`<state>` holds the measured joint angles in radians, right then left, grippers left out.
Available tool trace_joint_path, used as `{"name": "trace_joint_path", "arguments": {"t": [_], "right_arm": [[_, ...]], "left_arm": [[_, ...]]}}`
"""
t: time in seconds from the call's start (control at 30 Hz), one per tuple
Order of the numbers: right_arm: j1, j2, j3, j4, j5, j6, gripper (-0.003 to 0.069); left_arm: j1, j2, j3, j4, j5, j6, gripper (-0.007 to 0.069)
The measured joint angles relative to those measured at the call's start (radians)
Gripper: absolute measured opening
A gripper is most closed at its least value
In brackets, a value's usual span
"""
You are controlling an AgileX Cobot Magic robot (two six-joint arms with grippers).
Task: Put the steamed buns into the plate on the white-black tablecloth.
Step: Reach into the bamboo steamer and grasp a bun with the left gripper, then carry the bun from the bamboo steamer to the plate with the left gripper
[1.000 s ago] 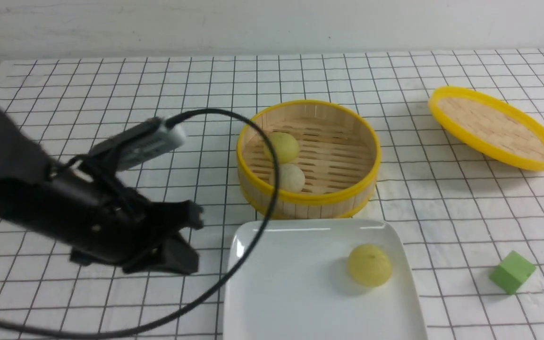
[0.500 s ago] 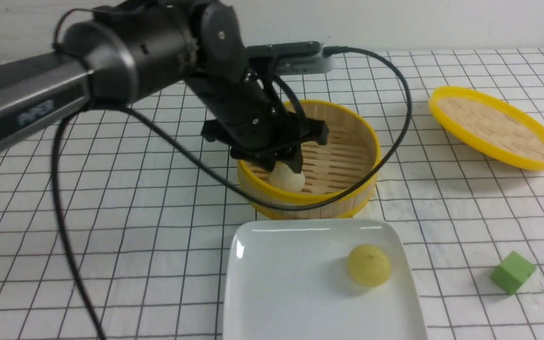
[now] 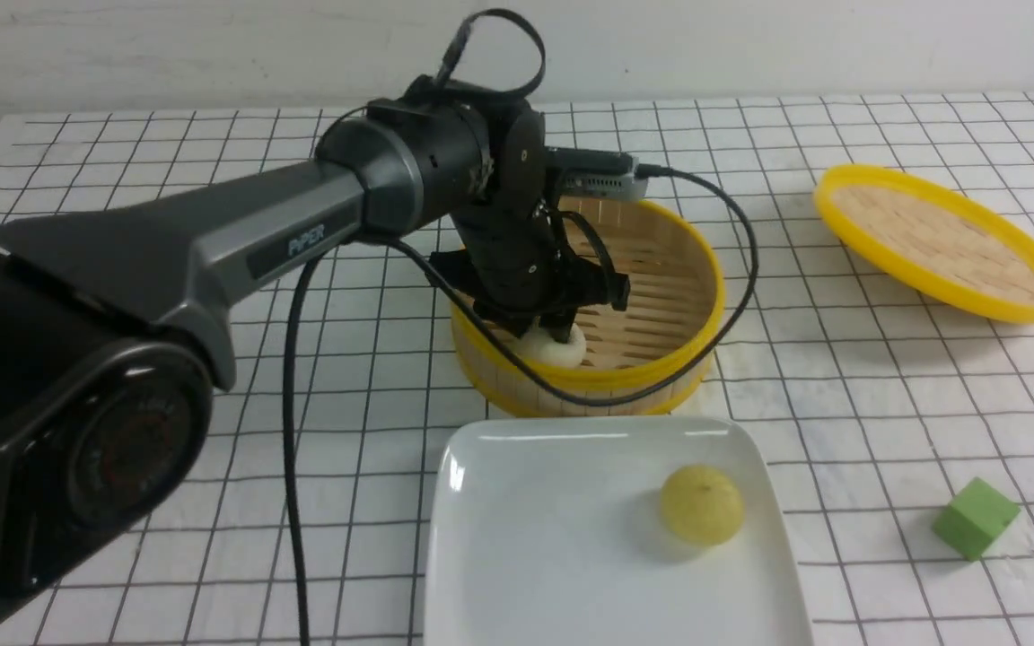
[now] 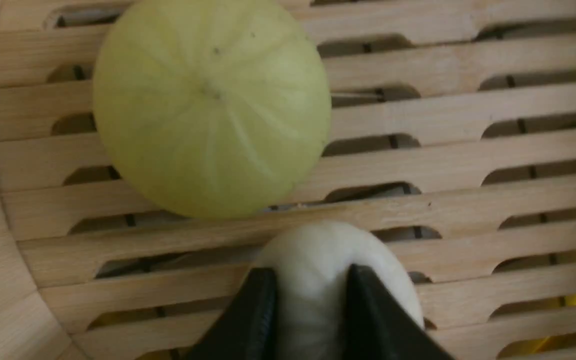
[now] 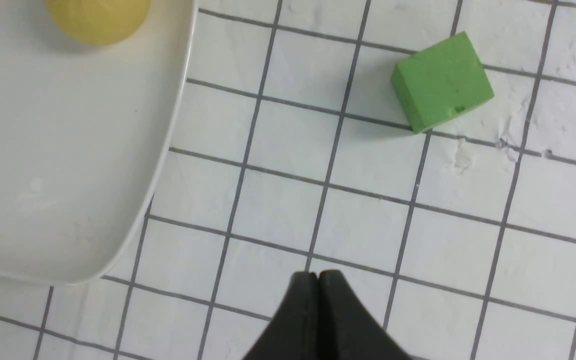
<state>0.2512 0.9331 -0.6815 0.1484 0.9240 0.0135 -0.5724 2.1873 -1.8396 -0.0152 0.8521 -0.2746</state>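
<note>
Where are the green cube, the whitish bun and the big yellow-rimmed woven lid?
Green cube [image 5: 440, 82]: right wrist view, near the middle of its faces.
Off-white steamed bun [image 4: 310, 280]: left wrist view, its surface between the fingertips.
Yellow-rimmed woven lid [image 3: 939, 238]: front view, its woven middle.

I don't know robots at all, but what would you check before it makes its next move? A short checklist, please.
- Left pincer is at the off-white bun, not the pale yellow one beside it: ok
- That bun is firmly gripped: cannot tell
- Bare room left on the plate for another bun: ok
- Right pincer keeps away from the basket: ok
- Left arm's looping cable hangs clear of the basket: not ok, it passes across the rim in the front view
- All buns on the plate: not ok, two sit in the basket
</note>
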Motion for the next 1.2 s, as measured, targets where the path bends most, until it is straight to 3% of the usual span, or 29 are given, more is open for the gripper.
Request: {"name": "trace_joint_path", "arguments": {"t": [0.1, 0.13, 0.33, 0.5, 0.7, 0.77, 0.87, 1.03, 1.2], "right_arm": [[0.0, 0.0, 0.0, 0.0, 0.0, 0.0, 0.0001], [0.0, 0.0, 0.0, 0.0, 0.001, 0.0, 0.0001], [0.0, 0.0, 0.0, 0.0, 0.005, 0.0, 0.0004], [0.0, 0.0, 0.0, 0.005, 0.006, 0.0, 0.0008], [0.0, -0.003, 0.0, 0.02, 0.008, 0.0, 0.0013], [0.0, -0.003, 0.0, 0.022, 0.008, 0.0, 0.0015], [0.0, -0.003, 0.0, 0.025, 0.008, 0.0, 0.0018], [0.0, -0.003, 0.0, 0.026, 0.008, 0.0, 0.0025], [0.0, -0.005, 0.0, 0.026, 0.008, 0.0, 0.0033]], "left_arm": [[0.0, -0.019, -0.012, 0.0, 0.023, -0.031, 0.0044], [0.0, -0.028, -0.02, -0.003, 0.037, -0.031, 0.0034], [0.0, -0.158, -0.104, -0.012, 0.17, -0.028, 0.0029], [0.0, -0.35, -0.118, -0.069, 0.369, 0.12, 0.003], [-0.008, -0.389, 0.061, -0.178, 0.382, 0.154, 0.0032], [-0.044, -0.361, 0.216, -0.202, 0.303, 0.159, 0.0036], [-0.094, -0.308, 0.33, -0.199, 0.161, 0.165, 0.0054], [-0.12, -0.233, 0.358, -0.178, 0.077, 0.169, 0.0125], [-0.121, -0.21, 0.344, -0.164, 0.086, 0.157, 0.0327]]}}
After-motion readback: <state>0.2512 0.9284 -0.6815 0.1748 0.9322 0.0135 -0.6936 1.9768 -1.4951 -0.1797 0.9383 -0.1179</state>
